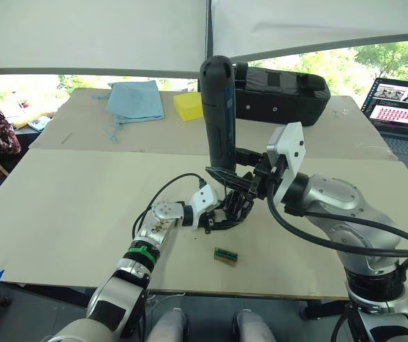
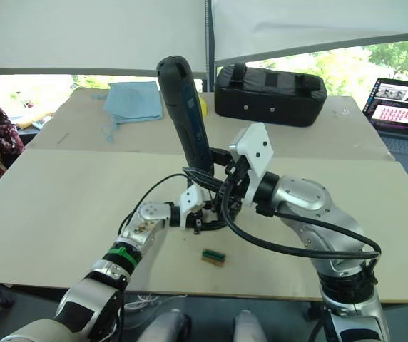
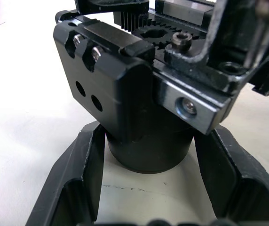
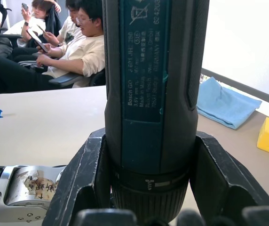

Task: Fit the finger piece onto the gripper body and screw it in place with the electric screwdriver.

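The gripper body (image 3: 139, 94) is a chunky black mechanism with a toothed rack and screws on top, standing on the table's middle (image 1: 231, 210). My left gripper (image 1: 218, 214) is shut on its round base, one finger (image 3: 85, 165) on each side. A flat black part (image 3: 233, 37) rests on top of the body; it may be the finger piece, I cannot tell. The electric screwdriver (image 1: 218, 114), a thick dark cylinder, stands nearly upright with its tip down at the body. My right gripper (image 1: 236, 182) is shut around its lower end (image 4: 153, 94).
A small green and brown part (image 1: 225, 256) lies near the table's front edge. At the back stand a large black case (image 1: 282, 96), a yellow sponge (image 1: 187, 105) and a blue cloth (image 1: 134, 100). A laptop (image 1: 404, 107) is at far right. People (image 4: 73, 42) sit beyond the table.
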`<state>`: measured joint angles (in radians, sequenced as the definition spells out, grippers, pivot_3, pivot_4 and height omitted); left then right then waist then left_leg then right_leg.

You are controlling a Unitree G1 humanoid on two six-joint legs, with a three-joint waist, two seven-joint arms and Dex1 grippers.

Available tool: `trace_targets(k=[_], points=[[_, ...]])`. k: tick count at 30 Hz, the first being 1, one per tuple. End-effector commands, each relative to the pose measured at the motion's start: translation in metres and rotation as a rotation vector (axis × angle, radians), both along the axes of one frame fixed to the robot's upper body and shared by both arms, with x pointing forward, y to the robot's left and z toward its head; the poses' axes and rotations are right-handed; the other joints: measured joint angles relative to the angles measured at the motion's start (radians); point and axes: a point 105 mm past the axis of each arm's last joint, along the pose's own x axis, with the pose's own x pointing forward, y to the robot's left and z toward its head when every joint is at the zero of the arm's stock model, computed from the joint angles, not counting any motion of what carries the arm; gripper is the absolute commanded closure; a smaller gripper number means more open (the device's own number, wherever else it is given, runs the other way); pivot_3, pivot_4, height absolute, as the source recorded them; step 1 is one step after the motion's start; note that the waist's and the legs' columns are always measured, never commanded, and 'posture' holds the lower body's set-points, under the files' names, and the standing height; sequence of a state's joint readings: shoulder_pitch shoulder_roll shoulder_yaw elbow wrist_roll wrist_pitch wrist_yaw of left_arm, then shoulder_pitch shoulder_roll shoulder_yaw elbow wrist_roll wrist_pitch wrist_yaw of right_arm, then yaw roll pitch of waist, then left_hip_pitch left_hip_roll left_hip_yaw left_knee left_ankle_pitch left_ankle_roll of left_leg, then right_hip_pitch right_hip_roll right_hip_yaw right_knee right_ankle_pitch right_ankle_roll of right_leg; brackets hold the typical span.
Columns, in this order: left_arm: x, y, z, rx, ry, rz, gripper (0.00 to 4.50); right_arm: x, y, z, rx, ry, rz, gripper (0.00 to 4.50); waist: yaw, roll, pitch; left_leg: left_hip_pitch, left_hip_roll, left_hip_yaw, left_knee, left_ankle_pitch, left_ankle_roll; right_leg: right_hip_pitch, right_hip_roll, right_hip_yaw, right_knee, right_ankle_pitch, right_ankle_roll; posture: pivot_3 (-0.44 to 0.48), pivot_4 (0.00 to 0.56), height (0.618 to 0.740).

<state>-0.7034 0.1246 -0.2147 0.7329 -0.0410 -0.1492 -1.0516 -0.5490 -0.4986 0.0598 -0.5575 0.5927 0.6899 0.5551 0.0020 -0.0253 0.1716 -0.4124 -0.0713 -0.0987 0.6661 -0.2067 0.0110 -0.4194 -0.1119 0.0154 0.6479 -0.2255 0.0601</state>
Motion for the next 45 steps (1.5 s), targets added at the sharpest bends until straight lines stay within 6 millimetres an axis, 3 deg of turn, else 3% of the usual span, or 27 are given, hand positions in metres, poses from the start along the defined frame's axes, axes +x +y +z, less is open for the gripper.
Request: trace_targets(k=[1, 23, 45], points=[[0.001, -0.005, 0.011, -0.034, -0.028, -0.009, 2.2, -0.007, -0.003, 0.018, 0.029, -0.091, 0.003, 2.58, 0.0, 0.0, 0.0, 0.0, 0.0, 0.0, 0.0, 0.0, 0.0, 0.0, 0.0, 0.0, 0.0, 0.0, 0.0, 0.0, 0.15, 0.74], [0.001, -0.006, 0.012, -0.039, -0.029, -0.01, 2.2, -0.008, -0.002, 0.027, 0.023, -0.119, 0.019, 2.58, 0.0, 0.0, 0.0, 0.0, 0.0, 0.0, 0.0, 0.0, 0.0, 0.0, 0.0, 0.0, 0.0, 0.0, 0.0, 0.0, 0.15, 0.74], [0.003, -0.004, 0.013, -0.035, -0.035, -0.006, 2.2, -0.007, -0.002, 0.016, -0.001, -0.107, 0.02, 2.58, 0.0, 0.0, 0.0, 0.0, 0.0, 0.0, 0.0, 0.0, 0.0, 0.0, 0.0, 0.0, 0.0, 0.0, 0.0, 0.0, 0.15, 0.74]])
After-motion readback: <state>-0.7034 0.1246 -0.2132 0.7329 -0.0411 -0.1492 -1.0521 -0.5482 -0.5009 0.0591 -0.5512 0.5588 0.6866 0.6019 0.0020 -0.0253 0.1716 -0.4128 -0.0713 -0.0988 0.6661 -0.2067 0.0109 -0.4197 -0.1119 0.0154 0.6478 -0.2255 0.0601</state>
